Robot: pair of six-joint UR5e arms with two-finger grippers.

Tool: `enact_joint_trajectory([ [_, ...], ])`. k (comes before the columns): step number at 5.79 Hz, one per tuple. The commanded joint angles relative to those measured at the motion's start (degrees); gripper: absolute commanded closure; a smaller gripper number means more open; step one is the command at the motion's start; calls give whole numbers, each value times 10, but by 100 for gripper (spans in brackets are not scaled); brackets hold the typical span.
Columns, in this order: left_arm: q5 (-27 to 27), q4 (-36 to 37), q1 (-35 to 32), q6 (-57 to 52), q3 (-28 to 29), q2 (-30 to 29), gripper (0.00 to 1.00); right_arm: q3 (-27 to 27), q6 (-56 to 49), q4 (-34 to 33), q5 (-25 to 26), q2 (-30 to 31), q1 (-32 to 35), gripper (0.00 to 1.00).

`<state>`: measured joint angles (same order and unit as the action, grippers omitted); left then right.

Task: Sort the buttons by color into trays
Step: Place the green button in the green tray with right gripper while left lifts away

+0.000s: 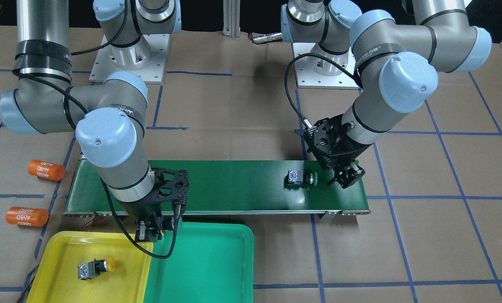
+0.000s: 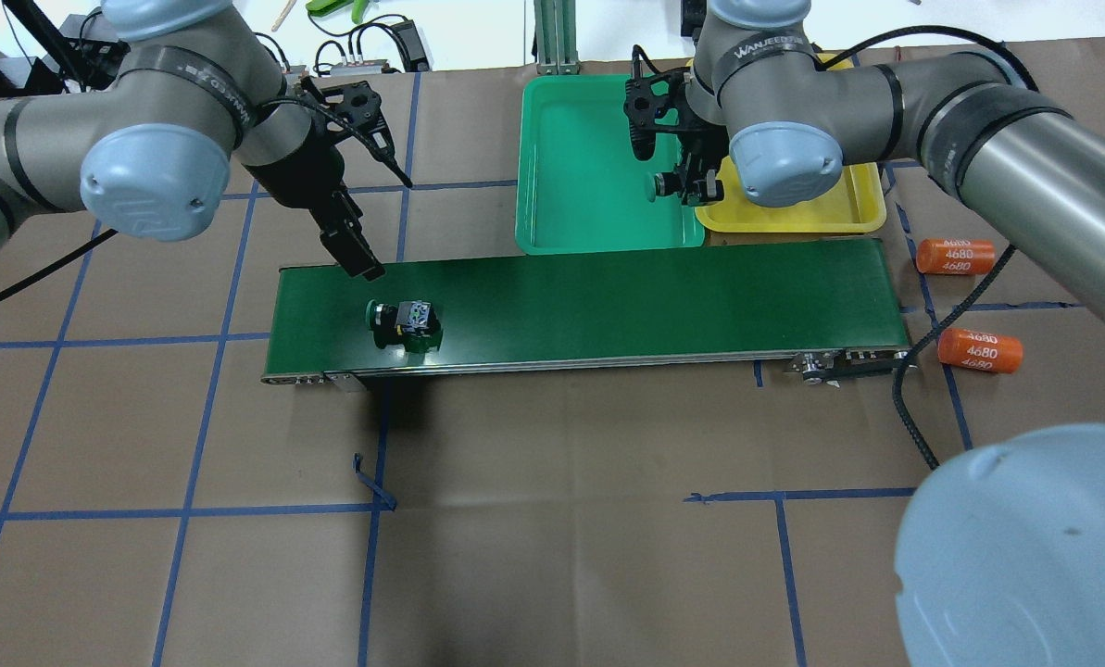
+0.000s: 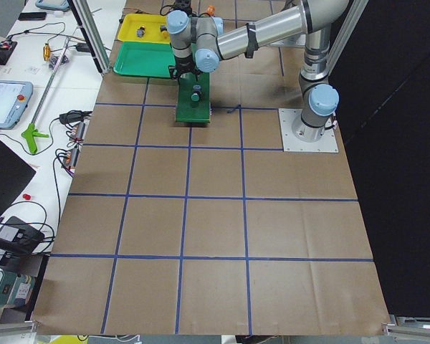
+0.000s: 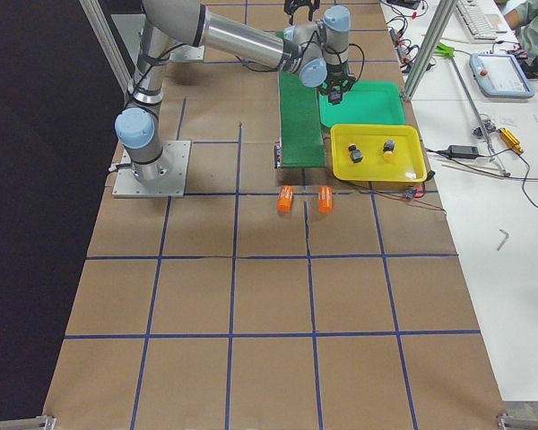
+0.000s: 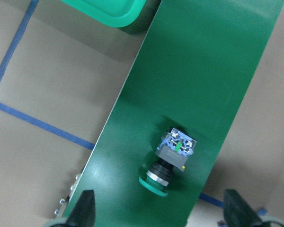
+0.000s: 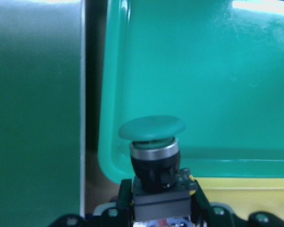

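Buttons with green caps sit at both claws: the right claw (image 1: 151,230) is clenched on one green button (image 6: 154,146), its fingers pinching the square grey contact block while the black body, shiny metal collar and smooth domed cap stick out forward. It hangs over the line where the glossy green tray (image 1: 217,261) and the yellow tray (image 1: 57,252), both shallow plastic with rounded corners, lie edge to edge. The left claw (image 2: 359,257) is spread wide and grips nothing; its dark fingertips (image 5: 85,213) hover above the flat, dark green belt (image 1: 234,185), near the other green button (image 2: 404,322) but apart from it. That one lies on its side on the belt, cap turned toward the claw. A yellow button (image 1: 94,268) lies on its side on the yellow tray's floor, and the right-end side view shows a second yellow button (image 4: 356,154) near it in the same tray. Two orange cylinders (image 1: 46,169) printed "4680" lie on the brown paper beside the belt's end
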<state>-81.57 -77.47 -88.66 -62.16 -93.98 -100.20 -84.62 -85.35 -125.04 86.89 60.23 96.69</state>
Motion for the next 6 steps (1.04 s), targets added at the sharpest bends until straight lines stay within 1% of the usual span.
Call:
enact_joint_trajectory([
  [1, -58, -35, 4, 221, 8, 73, 2, 31, 40, -30, -47, -71, 9, 79],
  [2, -69, -50, 6, 322, 10, 93, 2, 32, 65, -29, -48, -71, 22, 10],
  [3, -70, -71, 6, 461, 13, 110, 2, 52, 66, -15, -38, -56, 22, 0],
  [4, -70, -72, 7, 577, 15, 114, 2, 75, 67, 79, -34, -18, 21, 0],
  [5, -70, -71, 7, 619, 17, 114, 2, 74, 67, 150, -31, 22, 19, 0],
  [6, -69, -66, 10, 616, 17, 113, 2, 71, 76, 251, -16, 63, 20, 0],
])
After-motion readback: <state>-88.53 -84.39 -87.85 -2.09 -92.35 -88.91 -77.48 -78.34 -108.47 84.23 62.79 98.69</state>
